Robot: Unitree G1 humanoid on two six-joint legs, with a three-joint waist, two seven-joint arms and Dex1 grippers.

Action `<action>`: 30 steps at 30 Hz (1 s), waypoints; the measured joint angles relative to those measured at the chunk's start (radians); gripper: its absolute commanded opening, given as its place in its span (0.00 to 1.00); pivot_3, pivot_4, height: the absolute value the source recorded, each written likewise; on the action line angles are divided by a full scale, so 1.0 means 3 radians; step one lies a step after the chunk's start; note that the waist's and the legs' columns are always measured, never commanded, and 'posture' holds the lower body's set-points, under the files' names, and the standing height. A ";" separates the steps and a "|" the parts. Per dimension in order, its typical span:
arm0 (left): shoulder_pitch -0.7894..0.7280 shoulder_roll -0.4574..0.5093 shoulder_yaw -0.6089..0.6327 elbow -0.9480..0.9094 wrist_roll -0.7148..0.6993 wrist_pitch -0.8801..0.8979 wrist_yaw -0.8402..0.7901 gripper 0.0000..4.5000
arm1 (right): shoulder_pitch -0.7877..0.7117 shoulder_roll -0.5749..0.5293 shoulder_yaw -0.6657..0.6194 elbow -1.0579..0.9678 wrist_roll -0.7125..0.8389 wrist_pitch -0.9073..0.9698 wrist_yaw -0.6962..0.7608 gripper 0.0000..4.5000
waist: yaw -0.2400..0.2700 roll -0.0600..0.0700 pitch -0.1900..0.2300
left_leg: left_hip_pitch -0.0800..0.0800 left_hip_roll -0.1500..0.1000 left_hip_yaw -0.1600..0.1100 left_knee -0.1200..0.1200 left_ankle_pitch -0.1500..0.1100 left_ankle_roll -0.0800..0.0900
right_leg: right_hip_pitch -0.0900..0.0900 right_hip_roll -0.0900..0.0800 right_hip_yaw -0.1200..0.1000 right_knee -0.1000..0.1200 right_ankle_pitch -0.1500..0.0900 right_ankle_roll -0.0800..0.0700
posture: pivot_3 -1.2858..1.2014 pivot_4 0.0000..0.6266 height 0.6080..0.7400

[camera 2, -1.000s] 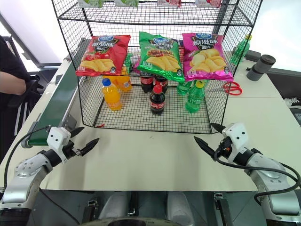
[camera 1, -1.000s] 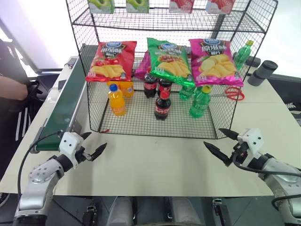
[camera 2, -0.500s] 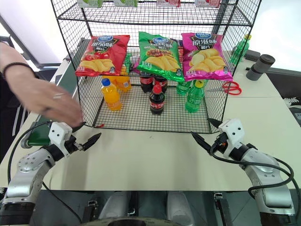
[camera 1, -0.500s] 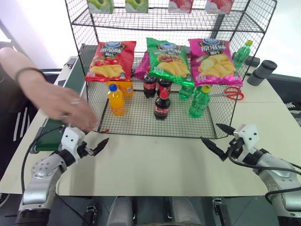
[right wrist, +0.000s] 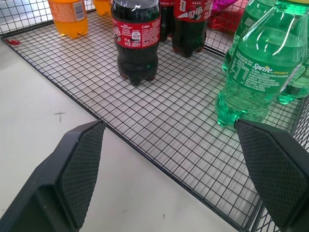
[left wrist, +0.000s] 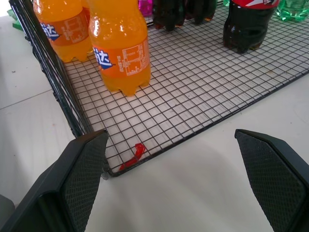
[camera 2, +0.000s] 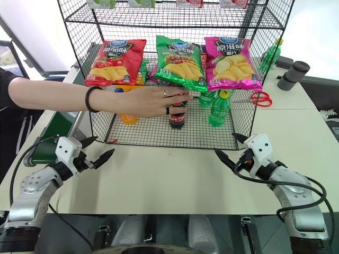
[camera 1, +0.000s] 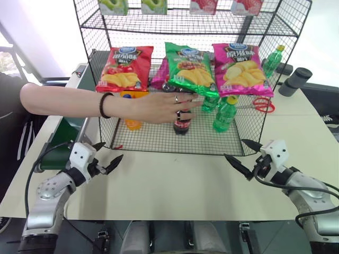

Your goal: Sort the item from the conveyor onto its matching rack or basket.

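a person's hand (camera 1: pixel 161 108) reaches across to the small red-capped cola bottle (right wrist: pixel 135 41) standing on the black wire-mesh rack's (camera 1: pixel 159 138) floor tray. the left gripper (camera 1: pixel 107 160) and right gripper (camera 1: pixel 239 157) hover over the white table (camera 1: pixel 175 182), both spread wide and empty.

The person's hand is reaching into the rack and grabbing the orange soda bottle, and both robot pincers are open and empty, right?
Not quite. The person's hand is at the front cola bottle in the wire rack, not the orange soda bottle; the left eye view shows it. The left pincer and right pincer are indeed open and empty.
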State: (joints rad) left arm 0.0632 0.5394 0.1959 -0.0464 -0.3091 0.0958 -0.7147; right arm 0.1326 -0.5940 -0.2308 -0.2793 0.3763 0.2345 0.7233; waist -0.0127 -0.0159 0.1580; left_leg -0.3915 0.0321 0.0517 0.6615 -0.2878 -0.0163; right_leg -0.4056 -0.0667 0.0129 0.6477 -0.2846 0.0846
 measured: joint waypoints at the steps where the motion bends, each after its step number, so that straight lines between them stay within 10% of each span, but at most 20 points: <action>1: -0.0003 -0.0001 -0.0002 0.0001 0.0006 -0.0004 0.0001 1.00 | -0.0005 0.0001 0.0005 0.0001 0.0000 0.0000 0.0000 0.99 | 0.0000 0.0000 0.0000 | 0.0000 0.0000 0.0000 0.0000 0.0000 0.0000 | 0.0000 0.0000 0.0000 0.0000 0.0000 0.0000 | 0.52 0.24 1.00; 30: -0.0017 -0.0030 0.0033 -0.0018 -0.0025 -0.0016 0.0027 1.00 | -0.0077 0.0006 0.0075 0.0065 -0.0006 -0.0053 0.0022 0.99 | -0.0009 0.0000 0.0000 | 0.0000 0.0000 0.0000 -0.0002 0.0000 0.0000 | -0.0001 0.0000 0.0000 -0.0001 0.0000 0.0000 | 0.52 0.24 1.00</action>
State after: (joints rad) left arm 0.0580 0.5305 0.2058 -0.0518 -0.3166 0.0910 -0.7065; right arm 0.1094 -0.5922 -0.2082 -0.2598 0.3745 0.2187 0.7299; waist -0.0155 -0.0158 0.1581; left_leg -0.3916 0.0322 0.0517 0.6609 -0.2878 -0.0163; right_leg -0.4060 -0.0669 0.0130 0.6473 -0.2846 0.0846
